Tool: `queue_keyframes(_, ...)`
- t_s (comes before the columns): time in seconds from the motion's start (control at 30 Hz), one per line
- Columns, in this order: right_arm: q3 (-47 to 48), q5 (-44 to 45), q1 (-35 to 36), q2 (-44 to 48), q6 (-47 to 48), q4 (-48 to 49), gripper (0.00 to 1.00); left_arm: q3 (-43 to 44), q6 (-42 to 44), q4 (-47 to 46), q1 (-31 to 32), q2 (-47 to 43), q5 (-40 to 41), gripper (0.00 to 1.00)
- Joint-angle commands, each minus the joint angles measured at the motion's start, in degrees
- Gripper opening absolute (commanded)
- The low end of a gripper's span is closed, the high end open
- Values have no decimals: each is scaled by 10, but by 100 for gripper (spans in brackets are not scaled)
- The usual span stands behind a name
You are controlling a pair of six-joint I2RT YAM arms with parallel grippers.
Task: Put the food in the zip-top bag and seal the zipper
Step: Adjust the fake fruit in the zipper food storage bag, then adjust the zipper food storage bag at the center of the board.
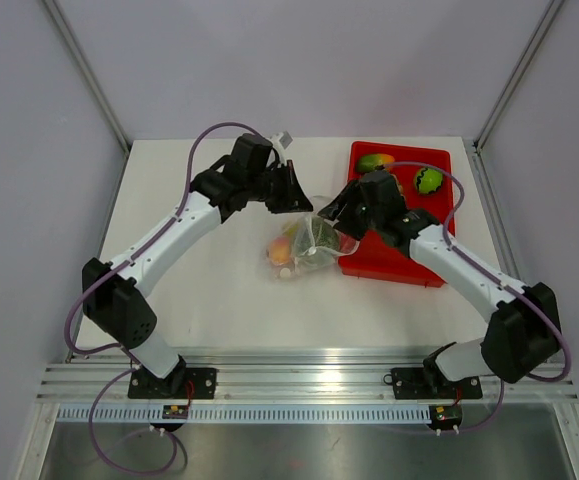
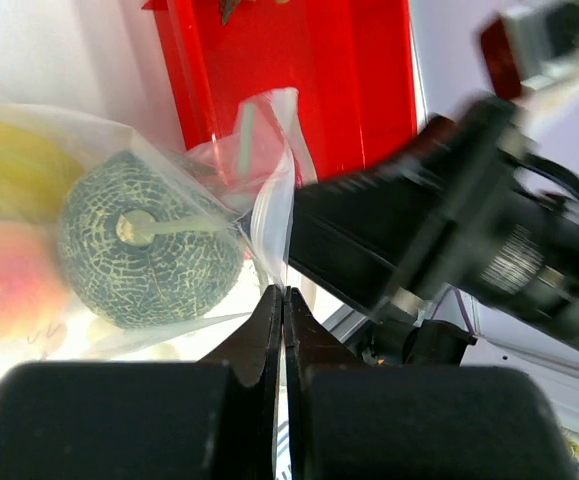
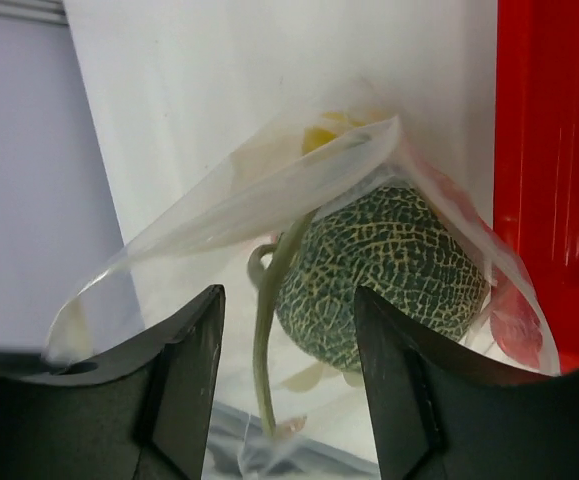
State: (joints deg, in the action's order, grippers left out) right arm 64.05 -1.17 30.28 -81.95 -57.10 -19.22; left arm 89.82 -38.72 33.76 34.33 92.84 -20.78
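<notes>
The clear zip-top bag (image 1: pixel 306 243) lies beside the red tray's left edge. Inside it are the netted melon (image 2: pixel 149 240), the yellow piece (image 2: pixel 9 165) and the orange-peach fruit (image 2: pixel 4 285). My left gripper (image 2: pixel 284 292) is shut on the bag's mouth edge, where the whitish zipper (image 2: pixel 271 215) runs; in the top view this gripper (image 1: pixel 299 200) is above the bag. My right gripper (image 3: pixel 287 300) is open, its fingers either side of the bag's mouth, with the melon (image 3: pixel 384 270) just beyond; it also shows from above (image 1: pixel 337 215). The red-green mango (image 1: pixel 374 162) and striped green watermelon (image 1: pixel 429 180) sit in the tray.
The red tray (image 1: pixel 399 262) stands right of the bag, close under my right arm. The two grippers are very close together over the bag. White walls enclose the table on three sides.
</notes>
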Motion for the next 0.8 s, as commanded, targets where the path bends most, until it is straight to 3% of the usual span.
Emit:
queue_keyframes(0.0,19,0,5,79,79,-34,62,35,-6,-24,-8,-7,-2,0)
queue_keyframes(0.13,-6,55,6,143,101,-68,62,42,-7,-22,-9,-7,-3,0)
queue_keyframes(0.23,-31,91,3,170,116,-87,68,43,-6,-20,-9,-9,-2,0)
queue_keyframes(0.4,-68,71,-6,171,115,-101,76,47,-4,-17,-9,-13,-2,0)
queue_keyframes(0.57,-124,25,-5,165,79,-49,77,47,-5,-16,-10,-16,2,0)
queue_keyframes(0.67,-139,-8,-5,139,73,-27,68,46,-4,-15,-11,-18,5,0)
queue_keyframes(0.7,-140,-18,-5,125,74,-22,60,46,-3,-14,-12,-19,6,0)
queue_keyframes(0.73,-138,-28,-5,120,73,-18,32,44,-2,-12,-13,-19,6,0)
queue_keyframes(0.77,-135,-31,-5,117,73,-10,17,44,1,-9,-14,-20,9,0)
